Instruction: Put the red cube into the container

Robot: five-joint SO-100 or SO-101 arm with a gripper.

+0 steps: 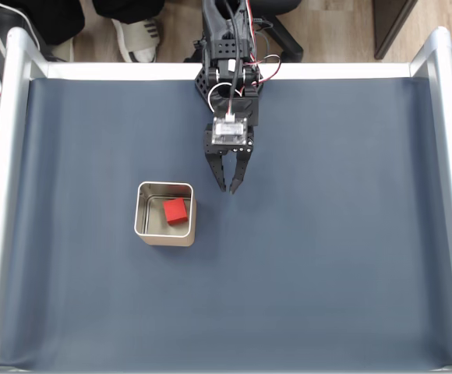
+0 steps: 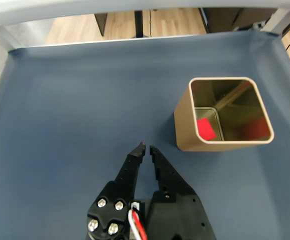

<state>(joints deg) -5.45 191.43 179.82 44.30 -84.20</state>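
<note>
The red cube (image 1: 176, 210) lies inside the container (image 1: 166, 238), a square silver-beige tin on the dark blue mat, left of centre in the fixed view. In the wrist view the red cube (image 2: 205, 129) shows low against the left inner wall of the container (image 2: 184, 125), and its red reflects on the shiny walls. My gripper (image 1: 227, 188) hangs just right of and slightly behind the tin, apart from it. Its black fingers point down the mat. The gripper (image 2: 146, 147) is shut, tips almost touching, holding nothing.
Silver rails (image 1: 8, 195) frame the mat on the left, right and far sides. The arm's base (image 1: 230, 66) sits at the far middle edge. A person's shoe (image 1: 136, 39) and a chair base stand on the wooden floor beyond the frame.
</note>
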